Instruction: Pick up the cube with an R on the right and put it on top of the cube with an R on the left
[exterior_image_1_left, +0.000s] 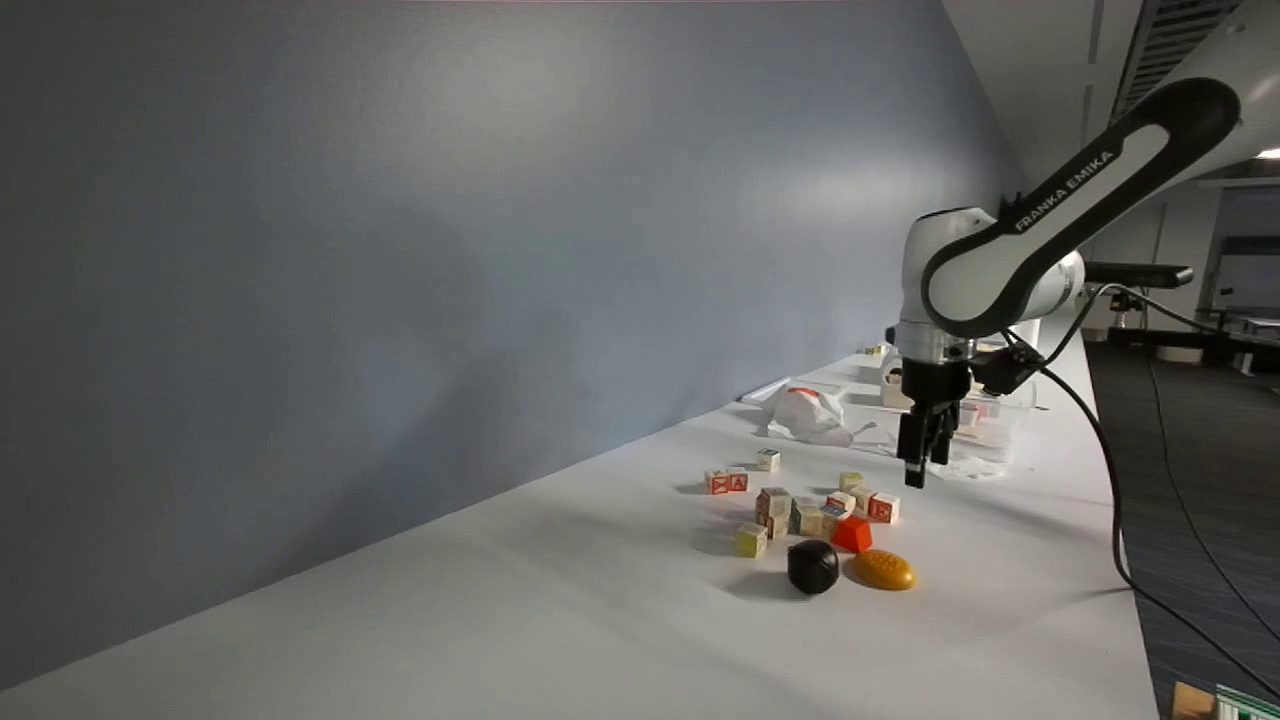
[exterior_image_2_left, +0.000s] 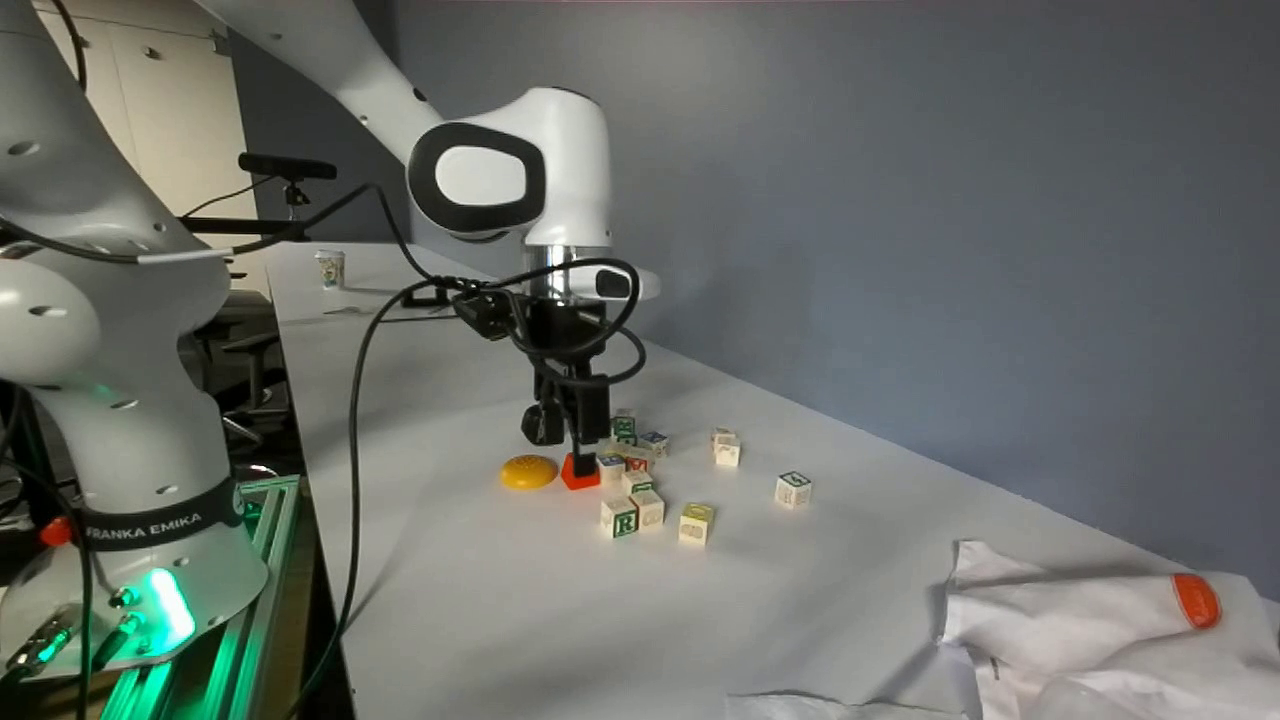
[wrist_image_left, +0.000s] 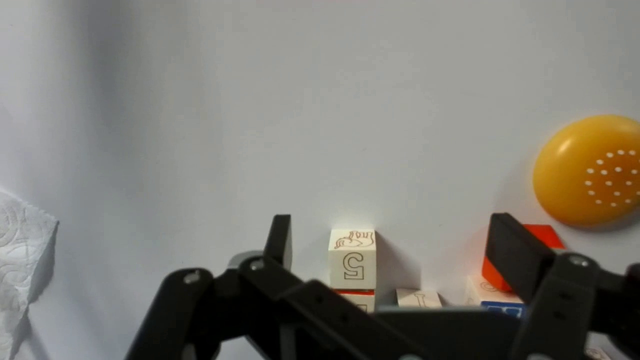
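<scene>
A wooden cube with a green R (exterior_image_2_left: 620, 519) stands at the near edge of the cube group in an exterior view. A cube with a 5 on top (wrist_image_left: 353, 262) lies between the finger lines in the wrist view; its R, if any, is hidden. In an exterior view, a cube with a red letter (exterior_image_1_left: 884, 508) is nearest the gripper. A cube with a green face (exterior_image_2_left: 624, 427) stands farther back; its letter is too small to read. I cannot pick out a second R with certainty. My gripper (exterior_image_1_left: 927, 470) is open and empty above the table, its fingers (wrist_image_left: 392, 219) wide apart.
An orange-red block (exterior_image_1_left: 852, 534), a yellow oval object (exterior_image_1_left: 884, 570) and a black round object (exterior_image_1_left: 813, 567) border the cubes. Loose cubes (exterior_image_2_left: 793, 489) lie toward the grey wall (exterior_image_2_left: 900, 250). A white bag (exterior_image_1_left: 806, 413) and a clear bin (exterior_image_1_left: 995, 430) stand beyond the gripper.
</scene>
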